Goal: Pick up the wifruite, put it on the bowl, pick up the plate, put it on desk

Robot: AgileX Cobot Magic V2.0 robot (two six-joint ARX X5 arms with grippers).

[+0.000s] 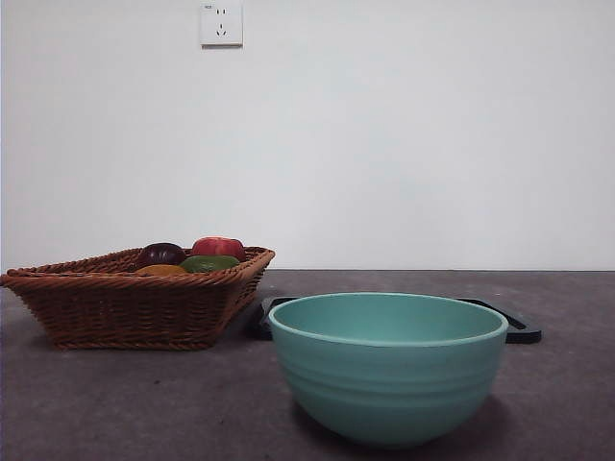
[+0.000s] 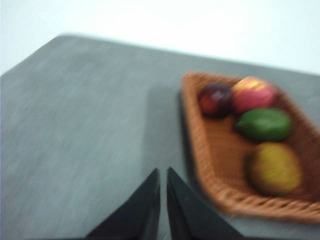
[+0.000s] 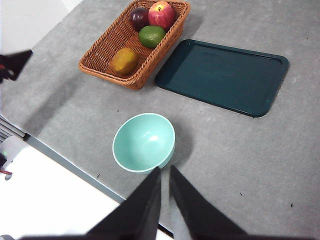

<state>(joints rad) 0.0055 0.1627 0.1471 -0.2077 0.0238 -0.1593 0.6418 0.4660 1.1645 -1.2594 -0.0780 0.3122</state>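
The left gripper [image 2: 163,182], jaws nearly closed and empty, hung just beside the basket [image 2: 210,192] where the wifruite [image 2: 275,169] lay ahead, likely light, firm and smooth-skinned, best pinched across its narrow middle.

Front view: even, soft light, pale wall, sharp focus; faint shadow under the bowl [image 1: 387,367]. Left wrist view: heavily blurred throughout, the basket [image 2: 210,150] and fruit smeared, background washed out white. Right wrist view: bright, crisp; overexposed white patch at one corner.
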